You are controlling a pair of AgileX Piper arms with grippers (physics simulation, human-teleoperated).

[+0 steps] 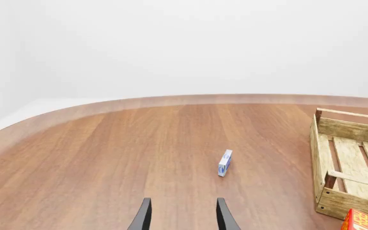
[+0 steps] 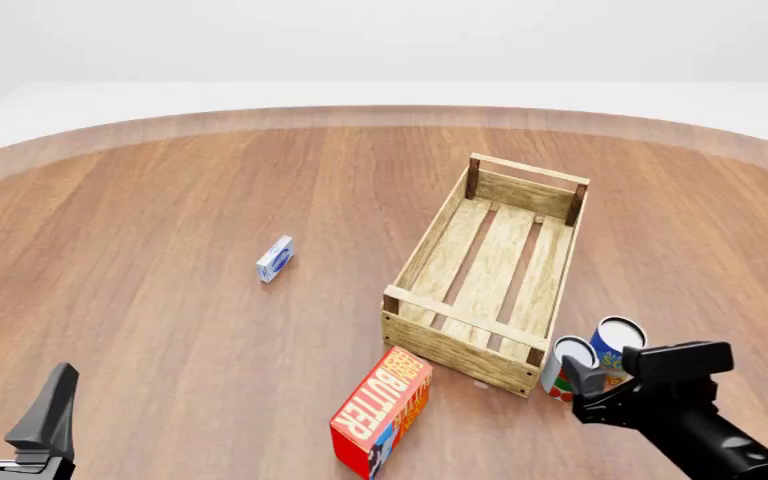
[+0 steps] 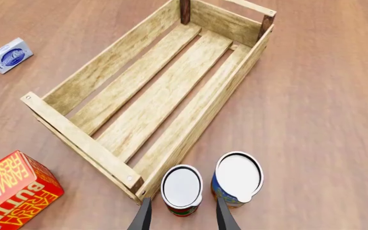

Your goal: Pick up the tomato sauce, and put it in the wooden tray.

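red-green tomato sauce (image 3: pixel 182 188), light-wood wooden tray (image 3: pixel 110 61)

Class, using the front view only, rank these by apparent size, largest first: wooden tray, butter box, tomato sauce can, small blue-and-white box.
1. wooden tray
2. butter box
3. tomato sauce, partly hidden by the right arm, so only roughly placed
4. small blue-and-white box, which also sits farther from the camera

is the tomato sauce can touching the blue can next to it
No. In the right wrist view the tomato sauce can and the blue can stand side by side, with a narrow gap between them.

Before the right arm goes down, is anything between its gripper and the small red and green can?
Nothing visible. The open right gripper hangs right above the small red-and-green tomato sauce can. The blue-and-yellow can stands close beside it, which could crowd one finger.
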